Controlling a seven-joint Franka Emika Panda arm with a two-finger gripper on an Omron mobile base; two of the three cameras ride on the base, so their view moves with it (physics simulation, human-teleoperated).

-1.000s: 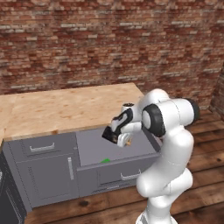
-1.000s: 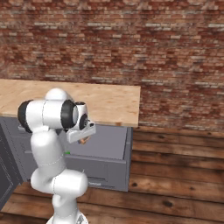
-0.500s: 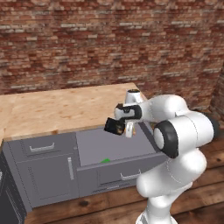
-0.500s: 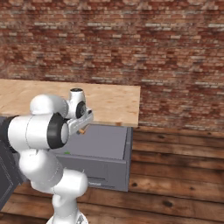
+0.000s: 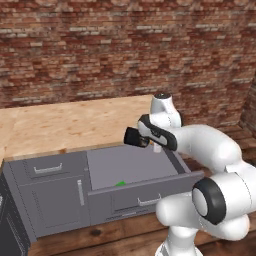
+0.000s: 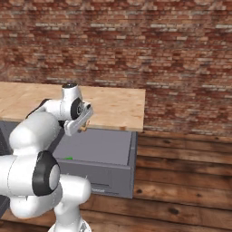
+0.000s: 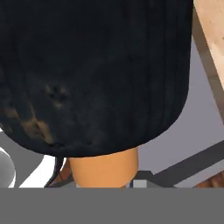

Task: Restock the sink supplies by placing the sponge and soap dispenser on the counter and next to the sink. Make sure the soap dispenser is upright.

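Observation:
My gripper (image 5: pixel 149 143) is shut on the soap dispenser (image 5: pixel 134 136), a small bottle with a black rounded part and an orange-brown tapered part. It hangs tilted over the back of the open drawer (image 5: pixel 131 167), close to the front edge of the counter (image 5: pixel 65 125). In the hand view the soap dispenser (image 7: pixel 96 74) is very close, its orange-brown end at the bottom. The sponge (image 5: pixel 120 183) lies green and flat near the drawer's front; in the right base view the sponge (image 6: pixel 69 158) shows beside my arm. The sink is out of view.
A red brick wall (image 5: pixel 125 50) rises behind the counter (image 6: pixel 113 106). Dark grey cabinets with handles (image 5: pixel 47 170) stand left of the drawer. Wooden floor (image 6: pixel 181 181) spreads to the right of the cabinet.
The gripper has risen with the soap dispenser from over the drawer toward the counter's edge. The arm's elbow has swung forward and down. The sponge has not moved.

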